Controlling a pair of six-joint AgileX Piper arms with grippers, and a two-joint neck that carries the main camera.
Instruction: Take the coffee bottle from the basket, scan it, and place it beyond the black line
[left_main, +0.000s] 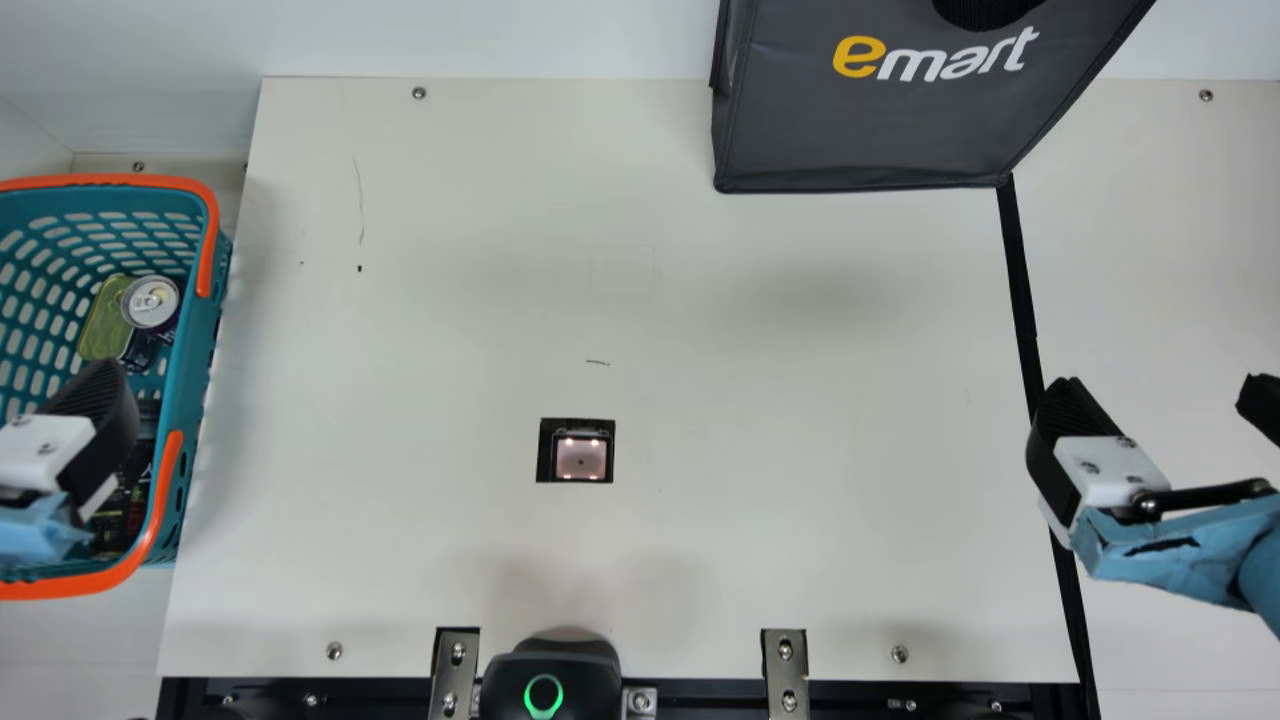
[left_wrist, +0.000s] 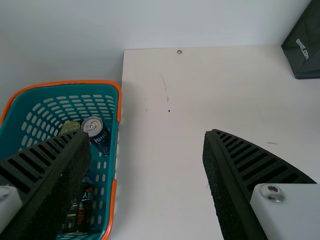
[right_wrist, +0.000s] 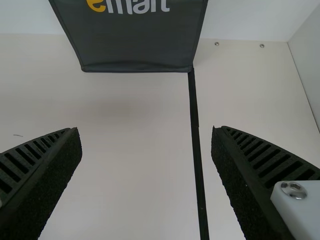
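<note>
Left gripper (left_wrist: 147, 137) and right gripper (right_wrist: 146, 131) stand open; at nine o'clock, crowded bottles (left_wrist: 85, 202) in the basket (left_main: 195, 350) may cause a wrong grasp.

A dark grey bag (left_main: 860, 135) is set at the far side of the pale tabletop (left_main: 800, 520), its front printed with yellow and white lettering. At the left, a dark can (left_main: 151, 302) with a silver top is seen beside a green, round-cornered tin (left_main: 104, 325). Two metal brackets (left_main: 457, 672) are fixed along the near edge, and the surface is marked by thin dark scratches (left_main: 597, 362).
</note>
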